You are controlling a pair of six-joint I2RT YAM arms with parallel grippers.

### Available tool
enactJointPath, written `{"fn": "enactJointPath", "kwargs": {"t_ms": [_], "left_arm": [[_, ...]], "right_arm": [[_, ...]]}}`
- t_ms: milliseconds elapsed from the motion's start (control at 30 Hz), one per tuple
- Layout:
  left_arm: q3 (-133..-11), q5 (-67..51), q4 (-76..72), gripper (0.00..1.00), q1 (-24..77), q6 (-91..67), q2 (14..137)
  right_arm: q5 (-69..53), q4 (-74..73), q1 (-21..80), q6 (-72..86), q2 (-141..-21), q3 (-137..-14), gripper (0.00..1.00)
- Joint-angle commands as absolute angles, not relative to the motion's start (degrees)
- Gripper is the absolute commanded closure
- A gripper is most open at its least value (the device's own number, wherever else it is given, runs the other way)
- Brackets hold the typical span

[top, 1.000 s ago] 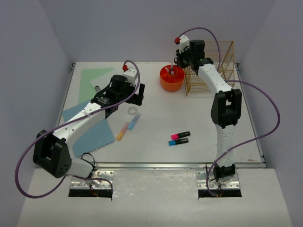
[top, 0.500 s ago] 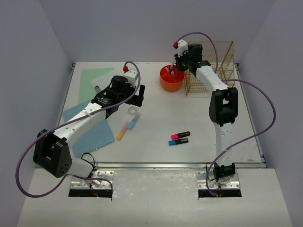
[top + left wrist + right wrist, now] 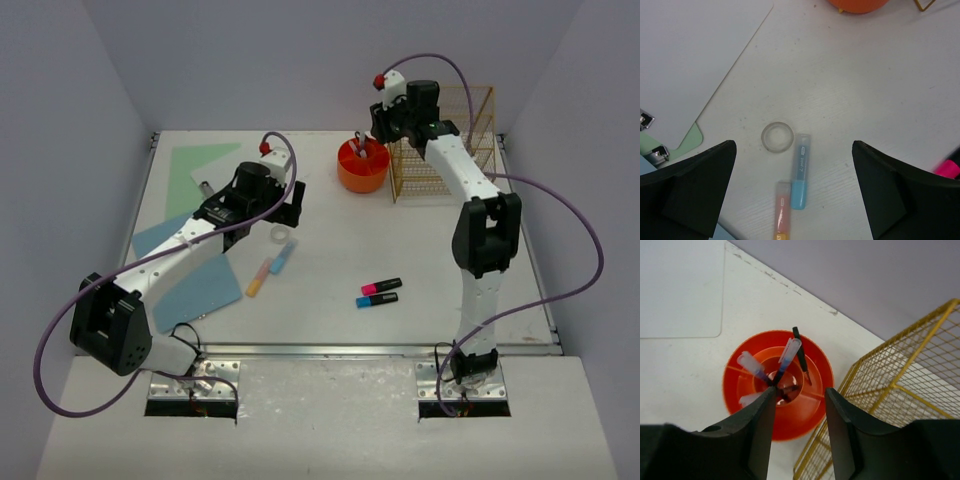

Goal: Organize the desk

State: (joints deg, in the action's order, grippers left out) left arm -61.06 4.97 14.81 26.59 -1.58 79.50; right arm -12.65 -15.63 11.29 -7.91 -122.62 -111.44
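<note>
The white desk (image 3: 330, 330) holds scattered stationery. My left gripper (image 3: 287, 207) hangs open and empty above a clear tape ring (image 3: 777, 136), a blue highlighter (image 3: 800, 172) and an orange-pink highlighter (image 3: 782, 210); in the wrist view the left gripper (image 3: 792, 195) has its jaws wide apart. My right gripper (image 3: 377, 133) is open and empty above the orange cup (image 3: 805, 425), which holds several pens (image 3: 788, 354). In its own view the right gripper (image 3: 800, 407) straddles the cup's near side. A pink highlighter (image 3: 381, 286) and a blue one (image 3: 377, 299) lie mid-desk.
A gold wire rack (image 3: 447, 145) stands just right of the orange cup (image 3: 362, 170). Green paper (image 3: 205, 168) and blue sheets (image 3: 197, 290) lie under the left arm. A white sheet (image 3: 695, 60) and metal clips (image 3: 656, 154) show at the left of the left wrist view.
</note>
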Motion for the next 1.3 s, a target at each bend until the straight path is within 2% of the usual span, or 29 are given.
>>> {"fn": "enactJointPath", "kwargs": {"t_ms": [0,133,333,500,600,1033,1133,1267], "left_arm": [[-60.3,4.7,15.0,0.00,26.5,-1.4,78.2],[-60.3,2.2,19.7,0.02,26.0,3.6,80.0],[-61.8,4.6,30.1,0.14,25.8,12.9,89.4],[-58.9,5.0,30.7,0.22,25.9,15.3,91.5],[-59.9,3.4,30.2,0.28,26.0,14.6,93.2],[-65.4,3.9,26.8,0.35,29.7,12.2,105.1],[-66.7,2.9,27.7,0.44,29.8,11.4,107.8],[-68.4,1.1,28.6,0.64,29.8,10.4,109.3]], "right_arm": [[-16.6,-15.4,11.1,-7.4,-108.6,-107.8,0.55],[-20.0,-19.0,11.0,-9.2,-100.5,-97.9,0.55],[-22.3,-22.9,11.0,-10.4,-90.1,-83.0,0.53],[-22.5,-21.3,11.0,-11.3,-83.7,-70.8,0.51],[-23.3,-20.7,11.0,-11.3,-81.7,-68.0,0.50],[-22.9,-21.0,11.0,-16.6,-77.0,-61.4,0.48],[-22.7,-21.0,11.0,-18.4,-75.5,-60.9,0.47],[-24.0,-20.5,11.0,-19.7,-73.5,-60.4,0.47]]}}
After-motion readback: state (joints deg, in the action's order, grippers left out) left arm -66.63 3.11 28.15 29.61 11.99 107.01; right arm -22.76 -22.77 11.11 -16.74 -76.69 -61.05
